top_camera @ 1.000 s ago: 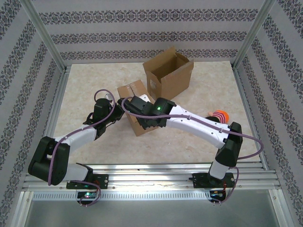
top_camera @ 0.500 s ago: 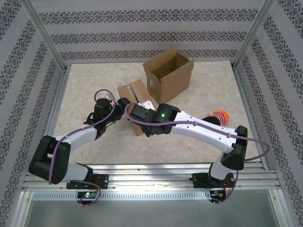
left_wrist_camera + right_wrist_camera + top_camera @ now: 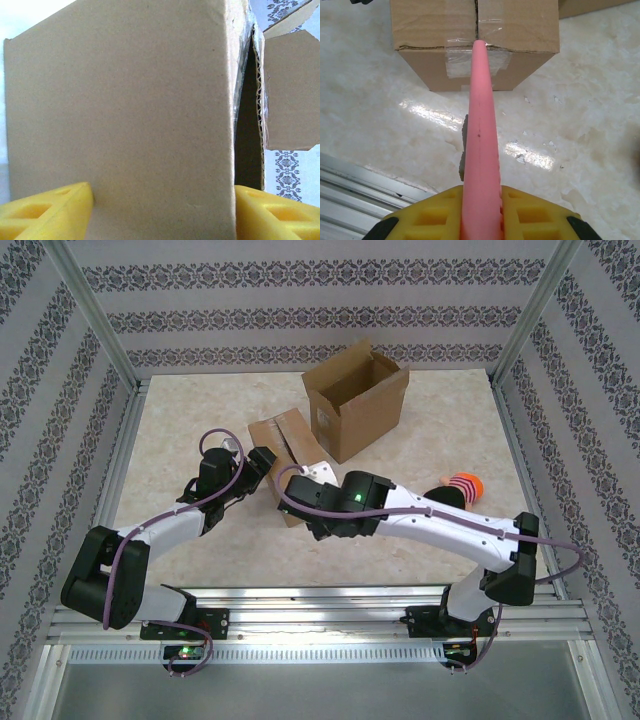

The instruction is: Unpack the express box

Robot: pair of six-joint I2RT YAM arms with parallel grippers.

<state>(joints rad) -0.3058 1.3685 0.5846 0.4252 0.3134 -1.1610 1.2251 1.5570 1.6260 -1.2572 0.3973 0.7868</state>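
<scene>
Pink tool [image 3: 479, 140] tip-first at box [image 3: 432, 22] seam

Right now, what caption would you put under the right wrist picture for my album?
Right gripper pinches a pink stick, its tip at the taped seam of a cardboard box.

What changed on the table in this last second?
The right arm drew back toward the near edge. The tip of its pink stick is now at the front end of the taped seam on the small box. Nothing was grabbed or released. The left arm, jaws clamped on that box, the open box and the orange toy stayed put.
</scene>
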